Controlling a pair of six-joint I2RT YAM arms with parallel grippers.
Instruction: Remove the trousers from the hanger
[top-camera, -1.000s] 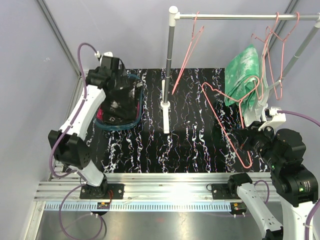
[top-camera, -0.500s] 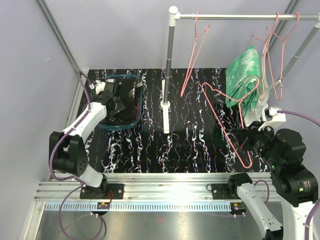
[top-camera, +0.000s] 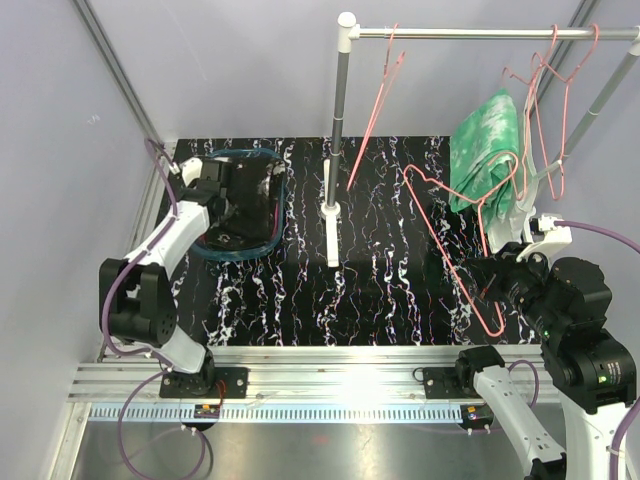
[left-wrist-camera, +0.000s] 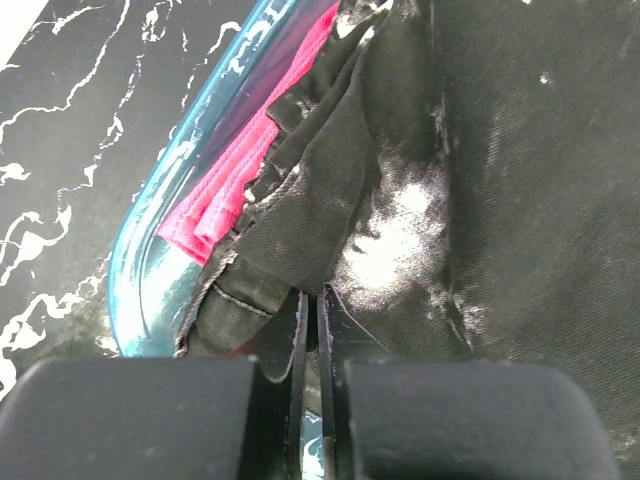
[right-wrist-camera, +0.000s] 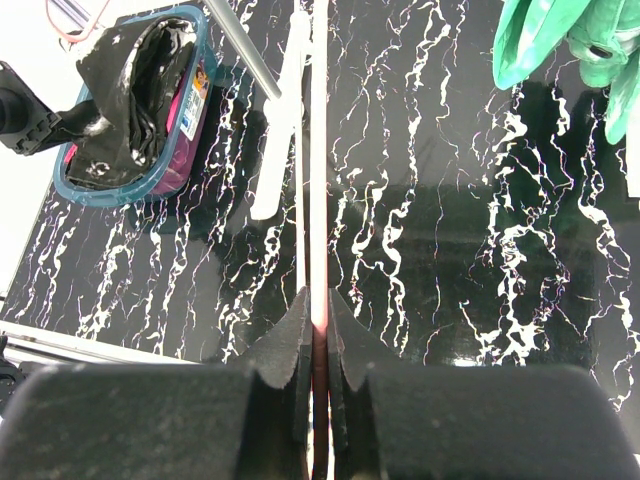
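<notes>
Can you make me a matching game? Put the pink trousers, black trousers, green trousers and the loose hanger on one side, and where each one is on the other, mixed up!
1. pink trousers
2. black trousers
3. green trousers
4. loose hanger

A. hanging from the rack
B. in the right hand
C. on top in the tub
D. underneath in the tub

Pairs: 1-D, 2-C, 3-A, 4-B

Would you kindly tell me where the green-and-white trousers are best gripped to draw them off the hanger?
I would grip the lower edge of the green-and-white trousers, coming from the left. They drape over a pink hanger on the rack. Their bottom appears to hang free of the wire, and other hangers crowd their right.
</notes>
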